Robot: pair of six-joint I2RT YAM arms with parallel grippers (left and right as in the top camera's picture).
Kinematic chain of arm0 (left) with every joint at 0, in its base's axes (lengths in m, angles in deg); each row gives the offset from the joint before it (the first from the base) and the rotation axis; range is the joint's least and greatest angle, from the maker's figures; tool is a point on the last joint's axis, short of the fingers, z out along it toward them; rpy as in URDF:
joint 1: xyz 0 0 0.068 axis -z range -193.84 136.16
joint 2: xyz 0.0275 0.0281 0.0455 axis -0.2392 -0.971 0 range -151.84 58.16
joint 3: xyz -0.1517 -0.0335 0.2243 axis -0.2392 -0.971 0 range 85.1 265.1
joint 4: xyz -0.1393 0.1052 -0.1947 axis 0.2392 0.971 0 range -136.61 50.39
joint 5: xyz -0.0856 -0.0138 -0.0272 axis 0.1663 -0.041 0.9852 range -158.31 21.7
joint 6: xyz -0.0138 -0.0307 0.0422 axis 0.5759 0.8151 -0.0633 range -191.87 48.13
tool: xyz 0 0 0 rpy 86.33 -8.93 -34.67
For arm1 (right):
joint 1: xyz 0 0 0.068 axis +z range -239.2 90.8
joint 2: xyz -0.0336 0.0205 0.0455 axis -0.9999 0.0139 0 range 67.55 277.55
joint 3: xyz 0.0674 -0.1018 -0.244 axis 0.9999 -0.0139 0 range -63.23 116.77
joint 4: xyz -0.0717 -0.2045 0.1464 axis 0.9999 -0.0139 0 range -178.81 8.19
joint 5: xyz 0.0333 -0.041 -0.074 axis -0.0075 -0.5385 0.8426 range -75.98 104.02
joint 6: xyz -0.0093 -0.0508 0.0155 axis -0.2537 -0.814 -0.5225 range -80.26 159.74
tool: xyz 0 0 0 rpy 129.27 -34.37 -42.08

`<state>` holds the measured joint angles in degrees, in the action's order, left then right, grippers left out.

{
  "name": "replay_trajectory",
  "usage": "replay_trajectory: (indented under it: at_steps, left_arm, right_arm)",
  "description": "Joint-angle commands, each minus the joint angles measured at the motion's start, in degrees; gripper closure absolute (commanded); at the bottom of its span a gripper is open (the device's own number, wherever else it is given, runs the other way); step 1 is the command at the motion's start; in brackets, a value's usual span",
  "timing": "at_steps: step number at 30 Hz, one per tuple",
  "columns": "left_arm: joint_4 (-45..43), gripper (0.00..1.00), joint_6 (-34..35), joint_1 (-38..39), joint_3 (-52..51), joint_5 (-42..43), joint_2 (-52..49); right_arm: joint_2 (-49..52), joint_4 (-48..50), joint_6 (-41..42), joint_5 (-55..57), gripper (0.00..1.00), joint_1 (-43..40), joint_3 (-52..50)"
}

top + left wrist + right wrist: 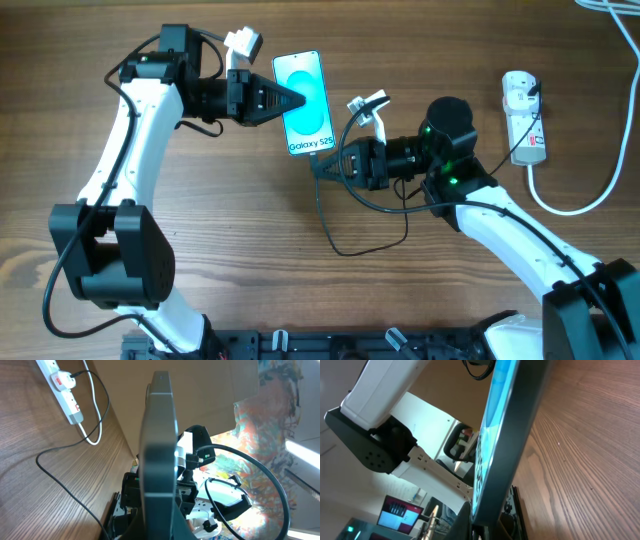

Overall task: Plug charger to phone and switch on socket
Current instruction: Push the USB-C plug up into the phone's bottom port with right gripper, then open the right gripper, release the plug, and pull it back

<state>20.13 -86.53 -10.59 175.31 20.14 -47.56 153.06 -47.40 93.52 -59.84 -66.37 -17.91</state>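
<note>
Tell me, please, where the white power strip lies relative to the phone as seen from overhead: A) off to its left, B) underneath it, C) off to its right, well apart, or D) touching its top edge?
C: the overhead view shows the power strip near the table's right side, with bare wood and the right arm between it and the phone.

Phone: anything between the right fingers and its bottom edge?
The charger cable's plug. The right gripper sits right at the bottom edge of the phone. The left gripper grips it from a long side, clear of that end. The charger cable loops away across the table. The plug tip is hidden.
</note>
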Motion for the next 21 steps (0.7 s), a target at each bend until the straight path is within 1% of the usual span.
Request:
replay_trajectory:
  at_steps: [1, 6, 10, 14, 21]
  left_arm:
    - [1.6, 0.96, 0.1, 1.9, 0.1, 1.3, 1.6]
    - [1.9, 0.96, 0.1, 3.1, 0.1, 0.2, 1.6]
    - [2.3, 0.96, -0.2, 5.7, 0.1, -2.9, 1.6]
    - [2.3, 0.96, -0.7, 6.9, 0.1, -3.0, 1.6]
    - [3.4, 0.96, -1.6, 6.9, 0.1, -3.0, 1.6]
  right_arm:
    - [0.5, 1.9, 1.4, 8.0, 0.96, -1.1, 0.4]
    - [0.5, 6.1, 3.6, 9.2, 0.96, -1.2, 0.4]
    - [0.5, 7.0, 4.8, 9.6, 0.96, -2.5, 0.4]
    - [0.5, 7.0, 5.0, 9.6, 0.96, -3.1, 0.4]
    - [0.5, 7.0, 4.9, 9.6, 0.96, -3.2, 0.4]
